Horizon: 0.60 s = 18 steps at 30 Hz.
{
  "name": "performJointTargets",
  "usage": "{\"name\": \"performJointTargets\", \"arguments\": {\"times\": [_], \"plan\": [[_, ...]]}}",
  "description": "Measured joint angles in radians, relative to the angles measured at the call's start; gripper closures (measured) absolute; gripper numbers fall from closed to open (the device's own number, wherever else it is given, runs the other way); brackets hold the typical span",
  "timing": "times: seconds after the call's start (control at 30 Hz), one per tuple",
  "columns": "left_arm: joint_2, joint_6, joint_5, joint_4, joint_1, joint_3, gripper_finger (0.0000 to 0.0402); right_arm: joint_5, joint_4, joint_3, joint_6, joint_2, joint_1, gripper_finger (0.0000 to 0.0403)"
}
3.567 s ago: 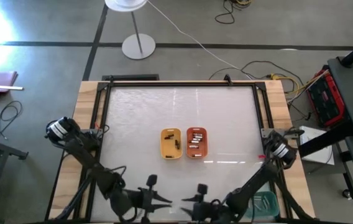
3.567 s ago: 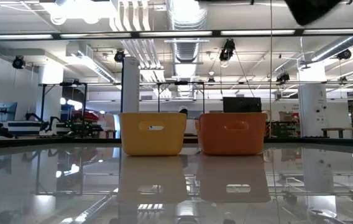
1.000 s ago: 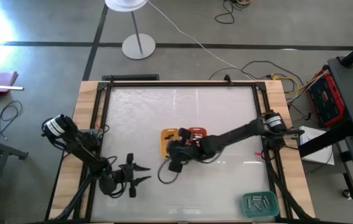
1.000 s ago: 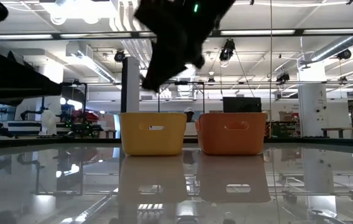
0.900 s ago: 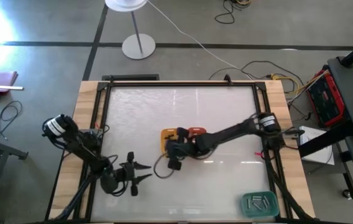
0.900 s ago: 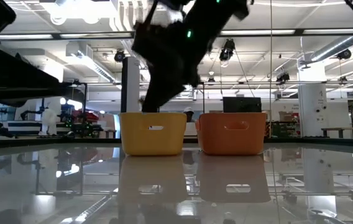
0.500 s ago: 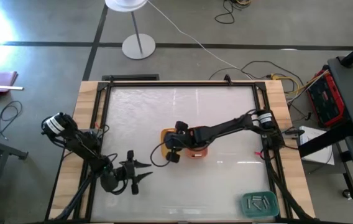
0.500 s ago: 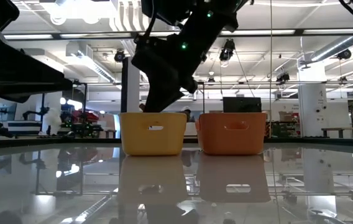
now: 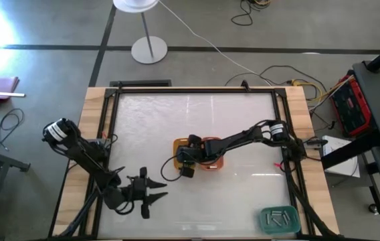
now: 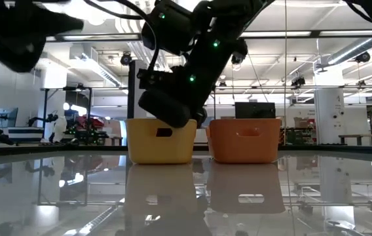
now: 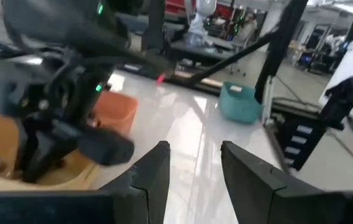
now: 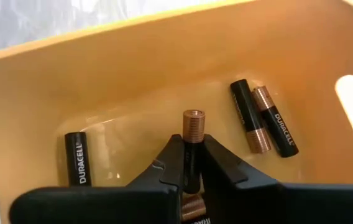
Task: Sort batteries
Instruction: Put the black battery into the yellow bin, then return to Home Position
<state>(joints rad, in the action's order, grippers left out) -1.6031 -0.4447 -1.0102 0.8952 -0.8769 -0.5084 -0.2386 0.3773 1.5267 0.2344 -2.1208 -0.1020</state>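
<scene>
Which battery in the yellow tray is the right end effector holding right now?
The battery standing copper end up, pinched by the right end effector. The other batteries lie flat and untouched in the yellow tray.

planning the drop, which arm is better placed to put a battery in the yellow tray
Right. Its tool already grips a battery inside the yellow tray. The left tool hangs open off to the side, away from both trays.
</scene>
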Motion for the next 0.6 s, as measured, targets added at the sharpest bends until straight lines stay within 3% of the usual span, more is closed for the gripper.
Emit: {"name": "performJointTargets", "arguments": {"times": [0.4, 0.5, 0.6], "plan": [[0.136, 0.159, -0.140, -0.007, -0.003, -0.069, 0.0274, 0.007, 0.019, 0.008, 0.005, 0.017, 0.002, 0.0268], [0.208, 0.188, -0.131, -0.014, -0.003, -0.060, 0.0274, -0.005, 0.049, 0.017, -0.026, 0.089, -0.017, 0.0241], [0.308, 0.238, -0.057, -0.059, -0.003, -0.045, 0.0274, -0.102, 0.061, 0.014, -0.081, 0.218, -0.065, 0.0222]]}}
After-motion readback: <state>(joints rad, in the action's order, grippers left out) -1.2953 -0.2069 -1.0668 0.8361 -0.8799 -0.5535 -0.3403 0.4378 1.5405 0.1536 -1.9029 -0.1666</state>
